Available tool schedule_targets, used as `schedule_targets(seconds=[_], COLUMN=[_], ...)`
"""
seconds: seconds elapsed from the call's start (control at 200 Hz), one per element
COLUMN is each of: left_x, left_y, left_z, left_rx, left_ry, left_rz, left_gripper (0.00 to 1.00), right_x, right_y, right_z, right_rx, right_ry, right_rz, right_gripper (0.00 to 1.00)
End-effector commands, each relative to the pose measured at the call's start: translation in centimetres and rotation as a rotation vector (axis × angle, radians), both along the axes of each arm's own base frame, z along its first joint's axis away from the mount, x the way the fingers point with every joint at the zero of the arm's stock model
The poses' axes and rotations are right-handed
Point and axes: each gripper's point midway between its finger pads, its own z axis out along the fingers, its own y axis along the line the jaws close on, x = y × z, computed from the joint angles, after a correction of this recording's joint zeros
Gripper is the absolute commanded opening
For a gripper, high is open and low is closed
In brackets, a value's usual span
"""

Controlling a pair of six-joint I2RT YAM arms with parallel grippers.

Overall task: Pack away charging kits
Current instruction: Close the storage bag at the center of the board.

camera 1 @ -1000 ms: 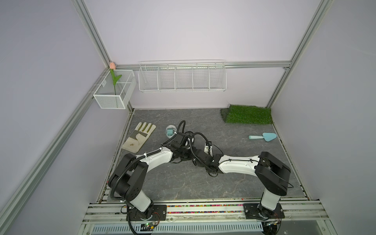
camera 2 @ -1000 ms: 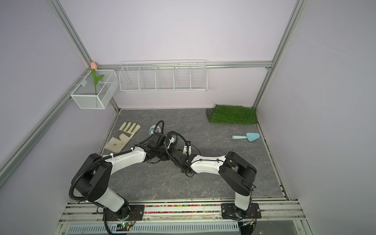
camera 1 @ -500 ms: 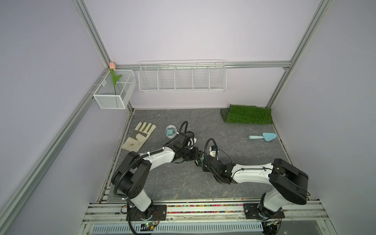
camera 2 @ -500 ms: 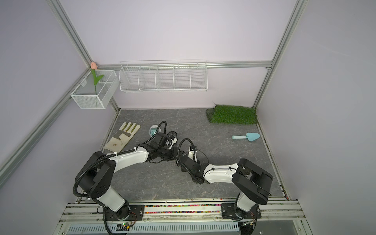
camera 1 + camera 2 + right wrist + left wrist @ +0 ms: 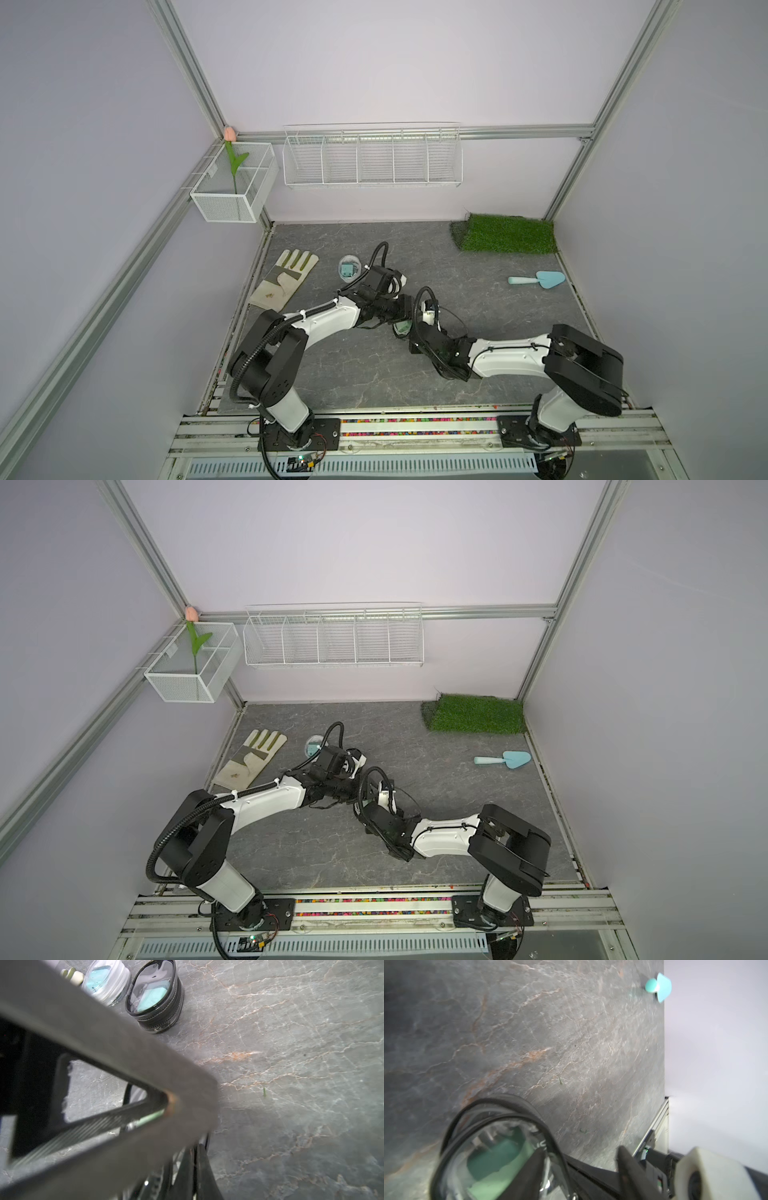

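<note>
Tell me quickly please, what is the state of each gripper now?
Left gripper: open, holding nothing; the black-rimmed case sits beside one finger.
Right gripper: shut; nothing clearly held.

Three charger blocks (image 5: 152, 998), three round cases (image 5: 164, 1016), one trowel (image 5: 536, 280), one glove (image 5: 286, 278)

Counter (image 5: 478, 299): grey stone-look top, pale and rusty veins.
- Far left: work glove (image 5: 284, 279), lying flat.
- Right of the glove: white-rimmed round case (image 5: 340, 266), teal block (image 5: 347, 271) inside; black-rimmed round case (image 5: 154, 999) just beside it.
- Middle: second black-rimmed case (image 5: 402, 328), mostly hidden.
- Far right corner: green turf mat (image 5: 507, 234).
- Right side: pale-blue trowel (image 5: 538, 279), well apart from the cases.
</note>
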Motion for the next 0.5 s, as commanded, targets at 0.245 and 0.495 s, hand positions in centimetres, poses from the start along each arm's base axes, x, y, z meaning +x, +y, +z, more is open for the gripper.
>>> schedule_targets(seconds=[0.245,0.495], left_x=[0.4,1.5], left_y=[1.9,5.7], left_z=[0.7,3.1], left_rx=[0.019,0.064], left_ry=[-0.02,-0.099], left_rz=[0.035,0.146], left_gripper=[0.78,0.82], right_x=[1.2,0.7], right_y=[-1.2,-2.4], right_z=[0.1,1.3], right_rx=[-0.002,0.017], right_ry=[0.026,-0.009], right_rz=[-0.07,-0.05], right_gripper=[0.15,0.4])
